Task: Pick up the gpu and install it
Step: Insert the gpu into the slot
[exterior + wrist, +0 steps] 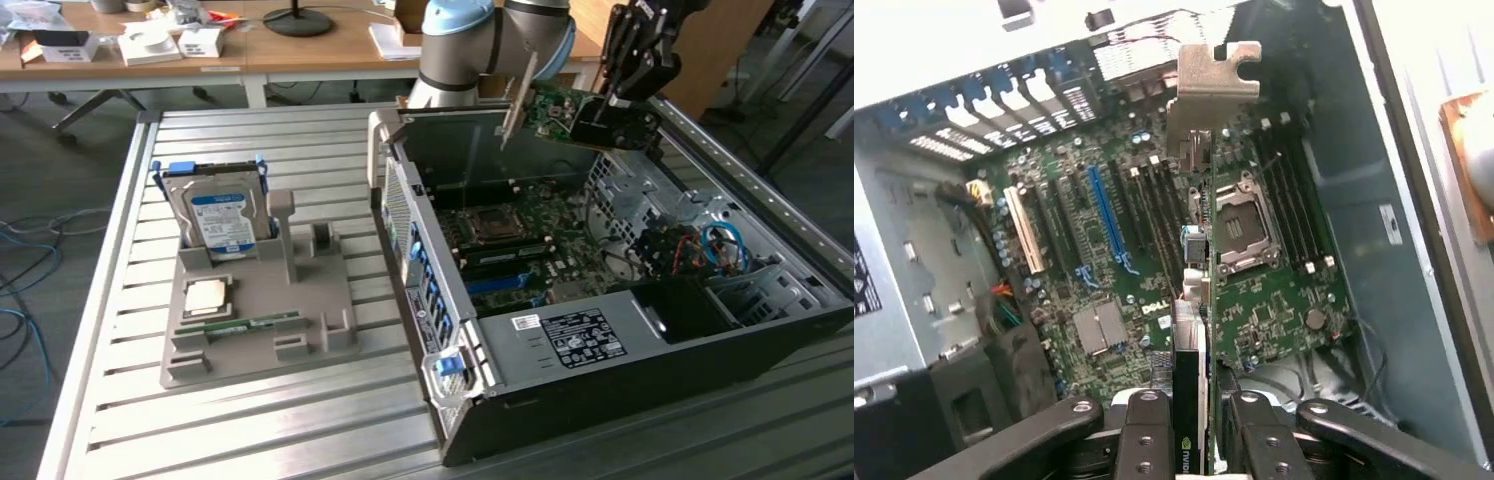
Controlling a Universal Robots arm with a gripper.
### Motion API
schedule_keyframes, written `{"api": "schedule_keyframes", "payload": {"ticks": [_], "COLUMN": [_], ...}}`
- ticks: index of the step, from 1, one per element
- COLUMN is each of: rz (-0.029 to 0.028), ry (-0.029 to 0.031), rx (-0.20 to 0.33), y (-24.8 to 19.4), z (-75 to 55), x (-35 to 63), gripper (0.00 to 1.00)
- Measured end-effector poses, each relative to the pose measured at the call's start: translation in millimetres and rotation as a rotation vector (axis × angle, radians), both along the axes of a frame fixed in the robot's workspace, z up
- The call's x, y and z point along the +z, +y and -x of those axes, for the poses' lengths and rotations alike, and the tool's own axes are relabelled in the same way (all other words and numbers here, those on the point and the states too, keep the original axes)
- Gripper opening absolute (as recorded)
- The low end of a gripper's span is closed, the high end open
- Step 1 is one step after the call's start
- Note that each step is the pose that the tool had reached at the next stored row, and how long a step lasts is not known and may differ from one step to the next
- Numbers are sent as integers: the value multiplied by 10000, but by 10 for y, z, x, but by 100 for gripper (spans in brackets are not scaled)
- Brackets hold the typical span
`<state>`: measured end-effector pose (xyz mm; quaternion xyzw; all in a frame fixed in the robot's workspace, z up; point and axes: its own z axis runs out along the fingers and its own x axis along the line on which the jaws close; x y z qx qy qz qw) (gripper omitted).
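The gpu (562,112), a green card with a pale metal bracket at one end, hangs in the air above the far end of the open computer case (441,290). My gripper (617,108) is shut on the card's edge on the exterior view's right. In the wrist view the gpu (1194,385) is seen edge-on between my fingers (1147,435), and its bracket (1216,80) points towards the case's rear slots. Below it lies the motherboard (1264,310) with a long blue slot (1108,215). The card is well clear of the board.
A grey holder (307,330) on the slatted metal table (267,430) carries a silver hard drive (220,215), a processor chip (210,295) and a memory stick (240,323). The case holds cables (707,245) and drive bays. A wooden desk (320,50) stands behind.
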<state>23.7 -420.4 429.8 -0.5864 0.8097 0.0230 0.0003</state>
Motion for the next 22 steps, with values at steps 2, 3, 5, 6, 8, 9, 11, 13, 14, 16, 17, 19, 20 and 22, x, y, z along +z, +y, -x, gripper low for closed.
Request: {"api": "schedule_keyframes", "payload": {"ticks": [2, 3, 5, 6, 8, 9, 11, 13, 14, 16, 17, 19, 20, 22], "rz": [0, 0, 0, 0, 0, 0, 1, 0, 0, 0, 1, 2, 2, 2], "ry": [0, 0, 0, 0, 0, 0, 0, 0, 0, 0, 0, 0, 1, 1], "rx": [293, 439, 730, 876, 1178, 1325, 1618, 1913, 2071, 2350, 2437, 2469, 2472, 2473], "y": [0, 0, 0, 0, 0, 0, 0, 0, 0, 0, 0, 0, 0, 0], "z": [0, 0, 0, 0, 0, 0, 0, 0, 0, 0, 0, 0, 0, 0], "x": [0, 0, 0, 0, 0, 0, 0, 0, 0, 0, 0, 0, 0, 0], "gripper": [27, 27, 27, 27, 27, 27, 27, 27, 27, 27, 27, 27, 27, 27]}}
